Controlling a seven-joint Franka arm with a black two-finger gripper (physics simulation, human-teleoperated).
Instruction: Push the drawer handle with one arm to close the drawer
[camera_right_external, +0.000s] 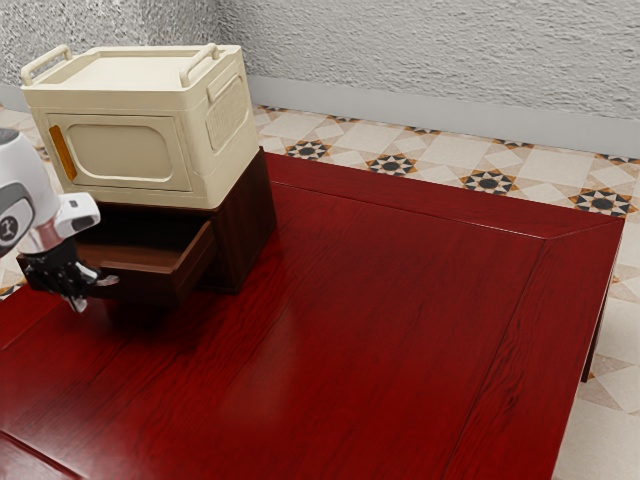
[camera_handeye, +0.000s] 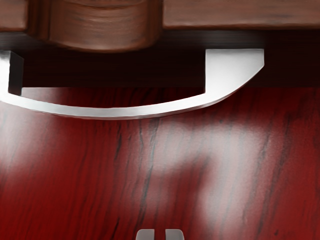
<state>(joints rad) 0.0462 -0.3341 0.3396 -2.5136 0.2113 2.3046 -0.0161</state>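
Drawer (camera_right_external: 150, 285) out of dark cabinet (camera_right_external: 247, 225), on table (camera_right_external: 350, 330) toward exterior view's left. Handle (camera_handeye: 115, 112) across drawer front, long axis roughly parallel to table's far edge, bow pointing outward. Gripper (camera_right_external: 77, 300) near handle, tips slightly apart, nothing held.

The handle (camera_handeye: 115, 112) looks metallic, the drawer (camera_right_external: 150, 286) wooden, the table (camera_right_external: 380, 330) glossy

Arm (camera_right_external: 38, 192): glossy white shell, rounded; dark grey disc (camera_right_external: 14, 228) bearing a pale marking. Wrist housing (camera_right_external: 78, 210): white, blocky, small dark spot at its end. Pincer (camera_right_external: 77, 298): black, angular linkages, silvery-grey parts at lower end.
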